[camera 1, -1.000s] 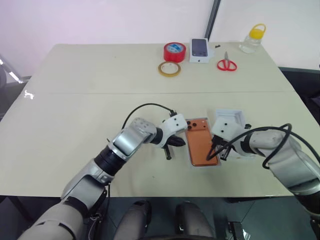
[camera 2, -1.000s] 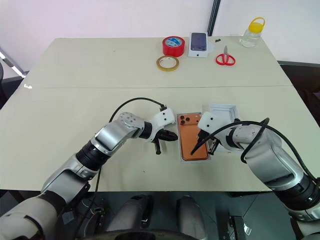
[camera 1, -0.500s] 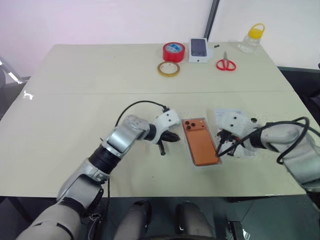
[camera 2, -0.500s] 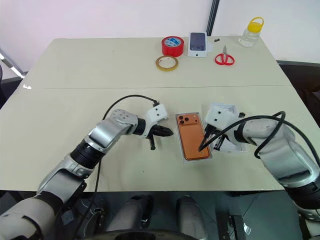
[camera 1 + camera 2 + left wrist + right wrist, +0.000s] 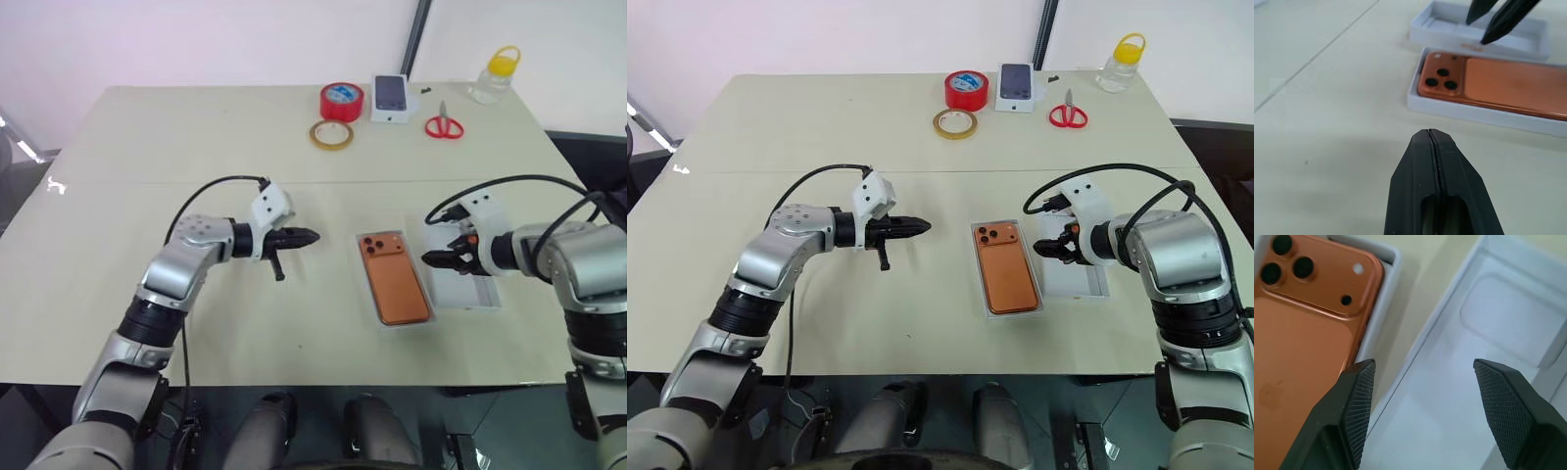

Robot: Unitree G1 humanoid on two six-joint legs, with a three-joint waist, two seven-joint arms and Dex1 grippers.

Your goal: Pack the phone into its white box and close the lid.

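Note:
The orange-copper phone (image 5: 394, 279) lies camera side up inside the shallow white box (image 5: 1474, 115) at the table's middle. Right beside it, on its right, the lid (image 5: 468, 292) lies open side up; a rounded recess shape shows inside it in the right wrist view. My right gripper (image 5: 1422, 364) hovers open just above the lid's wall nearest the phone, with nothing between its fingers (image 5: 1359, 396). My left gripper (image 5: 312, 236) is shut and empty, pointing toward the phone from well to the left of the box, and a strip of bare table lies between them.
At the far edge stand a red tape roll (image 5: 342, 101), a tan tape ring (image 5: 332, 135), a small white box picturing a dark phone (image 5: 391, 98), red scissors (image 5: 444, 124) and a bottle with a yellow cap (image 5: 494, 75). The table's front edge is close below the box.
My left gripper drew back to the left and rose, away from the phone. My right gripper left the phone's right edge, moved right over the lid, rolled and opened.

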